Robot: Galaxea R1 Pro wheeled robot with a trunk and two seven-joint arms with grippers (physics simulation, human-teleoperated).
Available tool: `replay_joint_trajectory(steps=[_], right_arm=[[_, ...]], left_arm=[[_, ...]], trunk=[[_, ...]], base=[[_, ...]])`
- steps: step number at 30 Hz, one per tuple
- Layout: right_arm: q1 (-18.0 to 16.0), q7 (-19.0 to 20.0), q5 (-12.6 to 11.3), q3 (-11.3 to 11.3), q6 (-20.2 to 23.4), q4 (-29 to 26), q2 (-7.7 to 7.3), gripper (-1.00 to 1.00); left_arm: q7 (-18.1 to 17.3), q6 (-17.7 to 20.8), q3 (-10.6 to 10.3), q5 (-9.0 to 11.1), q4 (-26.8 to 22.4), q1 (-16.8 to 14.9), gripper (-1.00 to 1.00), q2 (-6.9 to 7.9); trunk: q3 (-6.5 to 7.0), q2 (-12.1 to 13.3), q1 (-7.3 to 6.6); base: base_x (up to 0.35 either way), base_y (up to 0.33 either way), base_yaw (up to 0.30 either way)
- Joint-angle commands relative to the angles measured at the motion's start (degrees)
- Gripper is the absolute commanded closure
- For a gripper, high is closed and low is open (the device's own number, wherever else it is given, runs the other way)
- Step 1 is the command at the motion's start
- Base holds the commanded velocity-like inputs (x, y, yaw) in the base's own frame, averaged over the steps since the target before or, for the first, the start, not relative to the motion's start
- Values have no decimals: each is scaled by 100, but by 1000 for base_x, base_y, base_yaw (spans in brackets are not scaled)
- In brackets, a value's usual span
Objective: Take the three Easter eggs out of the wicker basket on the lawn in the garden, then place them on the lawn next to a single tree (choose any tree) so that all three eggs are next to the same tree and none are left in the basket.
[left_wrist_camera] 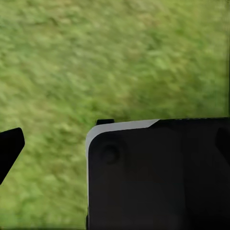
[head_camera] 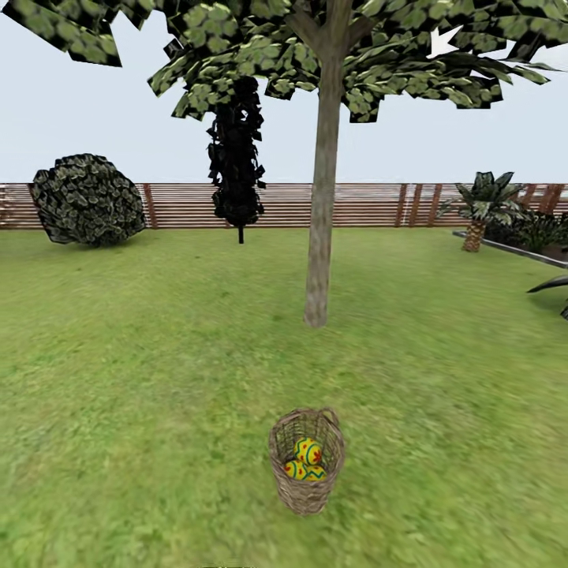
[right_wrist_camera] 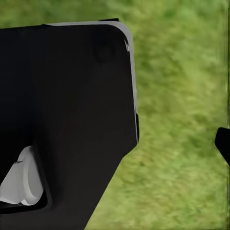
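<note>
Ahead, head view: eggs (head_camera: pixel 308 461) in basket (head_camera: pixel 306 493) before tree (head_camera: pixel 319 237); wrist views blurred grass; gripper openings untellable.

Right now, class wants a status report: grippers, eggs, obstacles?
Gripper states unreadable. Yellow zigzag-banded eggs in tan woven wicker basket on green lawn. Pale-trunked tree beyond; nothing between.

A fenced garden under open sky: a wide lawn (head_camera: pixel 142 379) with a pale-trunked tree (head_camera: pixel 319 237), a round shrub (head_camera: pixel 87 197), a dark narrow tree (head_camera: pixel 237 158), and a brown slatted wooden fence (head_camera: pixel 355 205) behind them.
</note>
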Motion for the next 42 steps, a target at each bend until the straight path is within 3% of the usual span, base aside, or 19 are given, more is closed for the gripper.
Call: replay_joint_trajectory(steps=[1,42], right_arm=[[-2,2,-2,-41,-19,2,2,-100],[-1,2,-3,-41,-18,2,16,-100]], left_arm=[[3,-21,-10,-5,8,-4,-100,0],[3,-118,-10,-5,8,-4,-100,0]], trunk=[[-4,-6,2],[-4,-6,2]], base=[[0,-274,278],[41,-274,286]])
